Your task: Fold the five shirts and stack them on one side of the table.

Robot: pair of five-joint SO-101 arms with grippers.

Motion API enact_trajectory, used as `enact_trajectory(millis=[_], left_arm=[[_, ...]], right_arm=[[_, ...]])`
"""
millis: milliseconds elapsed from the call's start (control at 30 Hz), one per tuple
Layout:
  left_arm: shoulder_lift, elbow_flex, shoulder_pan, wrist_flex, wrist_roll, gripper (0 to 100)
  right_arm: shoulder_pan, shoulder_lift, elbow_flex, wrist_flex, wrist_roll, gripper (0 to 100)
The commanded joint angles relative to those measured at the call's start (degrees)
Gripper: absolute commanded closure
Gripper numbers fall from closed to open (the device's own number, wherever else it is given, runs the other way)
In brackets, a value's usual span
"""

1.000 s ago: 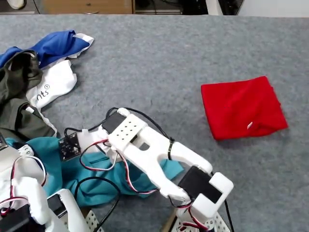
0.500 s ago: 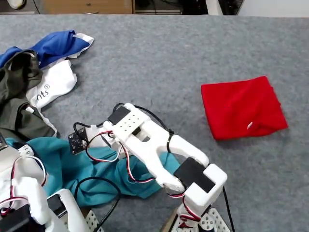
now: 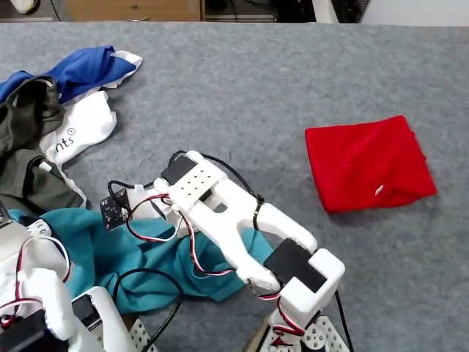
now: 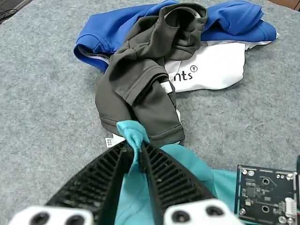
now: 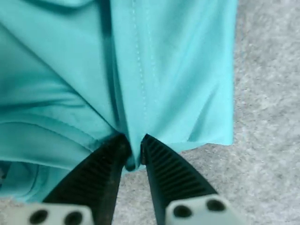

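Note:
A crumpled teal shirt (image 3: pixel 110 257) lies at the near left of the table. My left gripper (image 4: pixel 134 151) is shut on a bunched fold of the teal shirt (image 4: pixel 187 164), just in front of the dark olive shirt (image 4: pixel 140 79). My right gripper (image 5: pixel 133 157) is shut on a hem of the teal shirt (image 5: pixel 164 70), low over the grey table. In the high view the right arm (image 3: pixel 220 213) reaches across the teal cloth, and the left arm (image 3: pixel 37 293) sits at the near left corner. A folded red shirt (image 3: pixel 366 161) lies at the right.
A heap at the far left holds a blue shirt (image 3: pixel 80 70), a white shirt (image 3: pixel 80 128) and the dark olive shirt (image 3: pixel 26 147). The grey table (image 3: pixel 242 88) is bare between the heap and the red shirt. The right arm's camera board (image 4: pixel 265 190) hangs close to my left gripper.
The right arm has shifted a little away from the near edge and to the right, its gripper still on the teal shirt. The left arm has kept still.

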Motion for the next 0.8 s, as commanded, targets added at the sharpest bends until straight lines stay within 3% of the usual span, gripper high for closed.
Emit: enact_trajectory(millis=[0, 233, 767], left_arm=[[0.1, -0.2, -0.7, -0.9, 0.0, 98], [0.1, -0.1, -0.7, -0.8, 0.0, 98], [0.1, -0.1, -0.7, -0.8, 0.0, 98]], right_arm=[[1.2, -0.1, -2.8, 0.5, 0.6, 96.3], [1.1, -0.1, -2.8, 1.3, 0.6, 91.1], [1.0, 0.1, -6.0, 4.6, 1.6, 91.0]])
